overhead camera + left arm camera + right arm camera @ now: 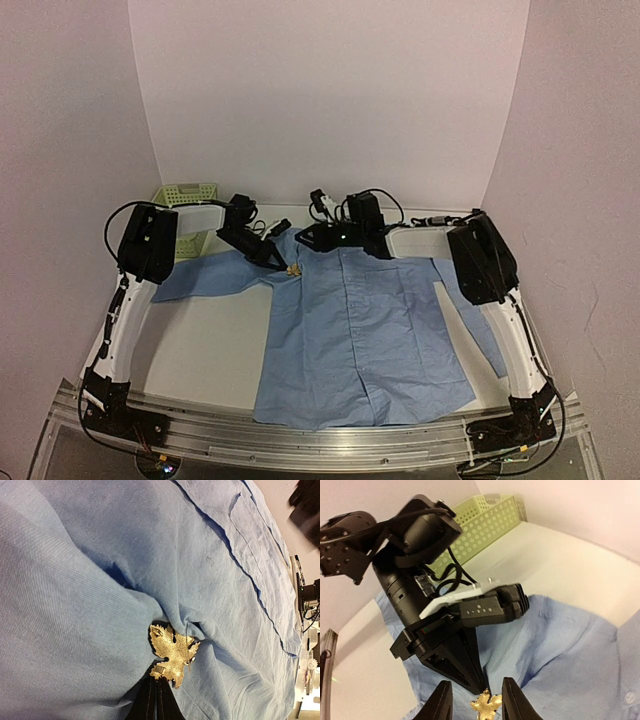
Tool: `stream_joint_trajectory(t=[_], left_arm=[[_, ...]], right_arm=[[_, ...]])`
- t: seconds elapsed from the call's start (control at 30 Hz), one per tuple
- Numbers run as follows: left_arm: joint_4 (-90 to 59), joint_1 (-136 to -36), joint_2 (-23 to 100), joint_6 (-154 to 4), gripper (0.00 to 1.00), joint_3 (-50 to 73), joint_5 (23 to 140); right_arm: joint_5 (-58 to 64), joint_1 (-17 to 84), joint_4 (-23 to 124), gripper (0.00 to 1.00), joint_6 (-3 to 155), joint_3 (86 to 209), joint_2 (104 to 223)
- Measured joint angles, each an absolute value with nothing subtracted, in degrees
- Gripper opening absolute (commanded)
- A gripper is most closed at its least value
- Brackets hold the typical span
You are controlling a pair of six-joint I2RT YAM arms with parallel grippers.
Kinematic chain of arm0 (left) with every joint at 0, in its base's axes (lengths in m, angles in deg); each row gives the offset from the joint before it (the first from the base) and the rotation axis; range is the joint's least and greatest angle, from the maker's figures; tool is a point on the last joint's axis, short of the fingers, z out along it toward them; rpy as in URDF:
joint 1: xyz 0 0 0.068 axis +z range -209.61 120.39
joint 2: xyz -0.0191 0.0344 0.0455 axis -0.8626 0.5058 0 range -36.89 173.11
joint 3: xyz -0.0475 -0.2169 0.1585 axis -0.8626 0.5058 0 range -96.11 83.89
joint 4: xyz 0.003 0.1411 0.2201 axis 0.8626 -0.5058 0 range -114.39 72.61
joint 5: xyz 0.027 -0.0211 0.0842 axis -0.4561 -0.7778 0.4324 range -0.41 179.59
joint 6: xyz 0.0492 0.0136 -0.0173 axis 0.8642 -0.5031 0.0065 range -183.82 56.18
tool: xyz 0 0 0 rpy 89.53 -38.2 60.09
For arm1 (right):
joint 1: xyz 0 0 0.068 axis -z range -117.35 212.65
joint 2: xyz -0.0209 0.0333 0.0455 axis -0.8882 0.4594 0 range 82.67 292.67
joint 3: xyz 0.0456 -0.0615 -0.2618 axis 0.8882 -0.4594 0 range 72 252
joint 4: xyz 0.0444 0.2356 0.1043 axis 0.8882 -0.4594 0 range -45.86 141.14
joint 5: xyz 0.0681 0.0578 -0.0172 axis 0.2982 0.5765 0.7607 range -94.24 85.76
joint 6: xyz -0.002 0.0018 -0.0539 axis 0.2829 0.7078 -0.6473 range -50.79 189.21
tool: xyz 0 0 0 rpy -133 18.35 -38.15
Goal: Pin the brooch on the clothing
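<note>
The clothing, a light blue shirt (360, 330), lies flat on the table with its collar at the far side. The brooch (173, 652), a small golden leaf-shaped ornament, rests against bunched cloth by the shirt's left shoulder (293, 269). My left gripper (159, 672) is shut on the brooch's lower edge, its dark fingers (150, 700) pressed together. My right gripper (476, 702) is open, and its two black fingers (441, 702) are in the air above and behind the brooch (487, 706) without touching it. The left gripper's tip (472, 672) points down at the brooch from behind.
A pale green perforated basket (187, 205) stands at the back left of the table (200, 340), beyond the left arm. White walls close in the back and both sides. Both arms meet near the shirt's collar (318, 240).
</note>
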State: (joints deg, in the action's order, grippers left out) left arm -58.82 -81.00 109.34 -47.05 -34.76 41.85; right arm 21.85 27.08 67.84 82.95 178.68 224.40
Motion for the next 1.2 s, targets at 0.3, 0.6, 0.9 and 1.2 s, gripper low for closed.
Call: stream_joint_trajectory(t=[0.3,0.6,0.9,1.2], left_arm=[[-58.25,-80.87,109.10,-46.76,0.03,-34.37,42.12],[-58.34,-80.50,109.10,-45.93,0.03,-34.35,42.04],[-58.32,-80.43,109.10,-45.61,0.03,-34.35,41.74],[-58.34,-80.43,109.10,-45.61,0.02,-34.35,41.73]], right_arm=[[27.21,30.18,66.20,0.24,49.66,176.35,220.37],[28.93,30.61,59.74,0.22,32.39,180.17,225.27],[27.23,27.31,56.54,0.16,29.21,183.14,229.73],[25.07,26.36,56.09,0.08,29.90,186.11,231.23]])
